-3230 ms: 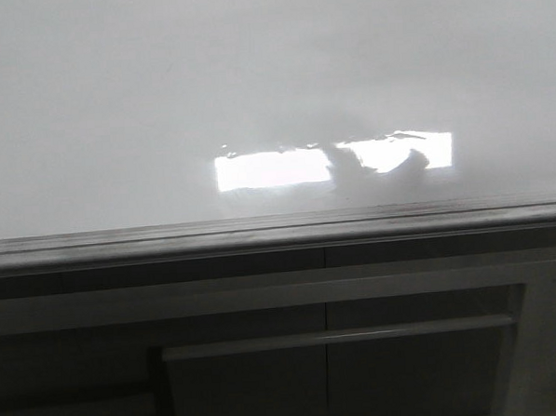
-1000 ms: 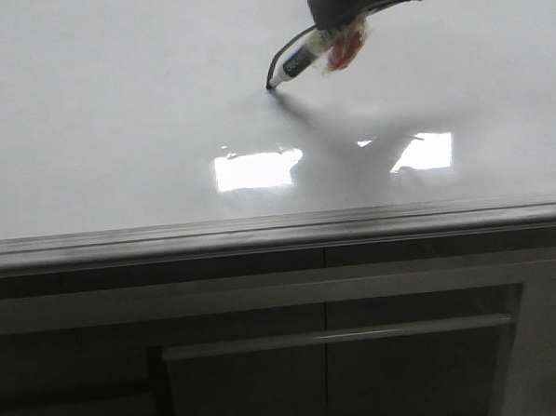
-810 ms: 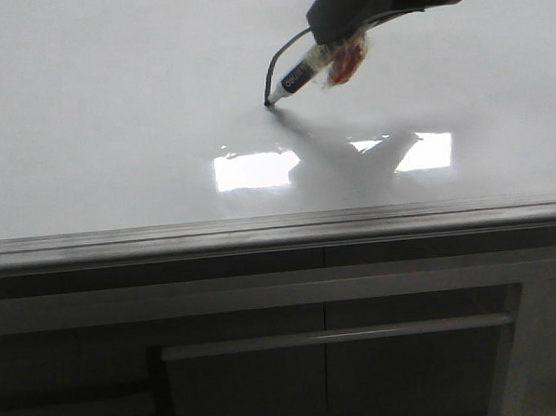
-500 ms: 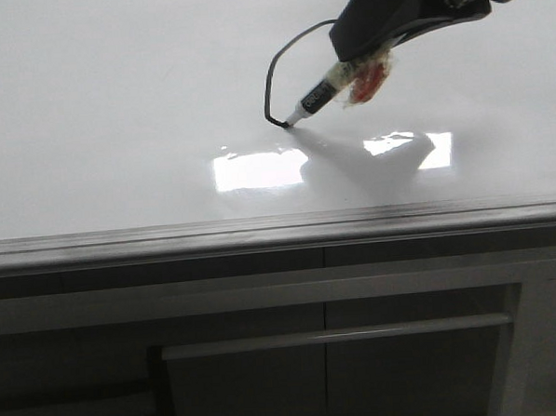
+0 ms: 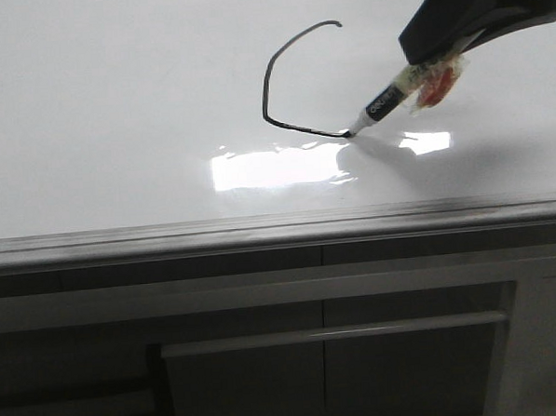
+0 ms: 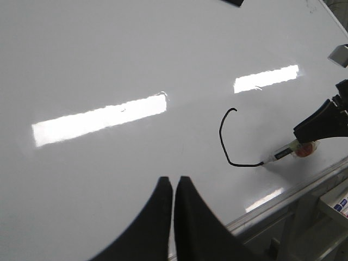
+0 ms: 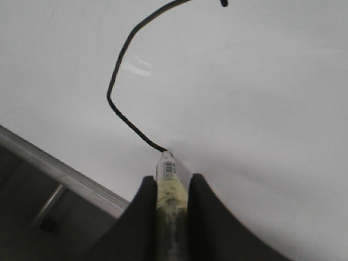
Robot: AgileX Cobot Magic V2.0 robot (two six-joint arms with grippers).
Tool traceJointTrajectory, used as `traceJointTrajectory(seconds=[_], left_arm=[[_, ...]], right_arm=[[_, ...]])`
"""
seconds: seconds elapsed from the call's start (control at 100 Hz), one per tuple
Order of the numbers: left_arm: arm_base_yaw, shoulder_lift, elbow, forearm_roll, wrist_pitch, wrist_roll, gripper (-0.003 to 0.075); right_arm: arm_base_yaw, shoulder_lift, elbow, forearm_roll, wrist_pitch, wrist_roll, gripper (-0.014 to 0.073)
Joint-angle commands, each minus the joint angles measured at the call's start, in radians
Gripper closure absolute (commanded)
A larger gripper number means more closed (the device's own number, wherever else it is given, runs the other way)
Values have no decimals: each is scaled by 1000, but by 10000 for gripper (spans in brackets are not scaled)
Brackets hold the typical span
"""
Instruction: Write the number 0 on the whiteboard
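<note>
The whiteboard (image 5: 114, 105) fills the upper front view, with a grey rail along its near edge. A black stroke (image 5: 270, 83), the left side and bottom of the number 0, curves from a hooked top down to the marker tip. It also shows in the left wrist view (image 6: 222, 138) and the right wrist view (image 7: 117, 76). My right gripper (image 7: 172, 182) is shut on a taped marker (image 5: 380, 105), whose tip touches the board at the stroke's end. My left gripper (image 6: 173, 182) is shut and empty, hovering over bare board to the left of the stroke.
A bright glare patch (image 5: 271, 166) lies on the board just below the stroke. The grey metal rail (image 5: 279, 228) borders the board's near edge. Below it stands a dark cabinet (image 5: 332, 354) with pale bars.
The right gripper came in with the marker and drew down the left side, then rightward along the bottom. The stroke has grown into a long curve.
</note>
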Motion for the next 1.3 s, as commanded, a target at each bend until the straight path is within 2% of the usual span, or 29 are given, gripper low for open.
traceJointTrajectory(seconds=[0.0, 0.15, 0.63, 0.97, 1.29], left_arm=[[3, 13, -24, 2, -80, -9, 740], [3, 13, -24, 2, -80, -9, 740], [3, 13, -24, -13, -85, -9, 740], [3, 13, -24, -13, -85, -9, 740], [3, 13, -24, -13, -116, -9, 740]], right_arm=[[-64, 1, -6, -137, -141, -15, 648], [-96, -8, -6, -170, -143, 26, 648], [-103, -11, -6, -206, -193, 26, 639], [-152, -11, -9, -207, -201, 28, 639], [-152, -9, -96, -207, -207, 28, 639]])
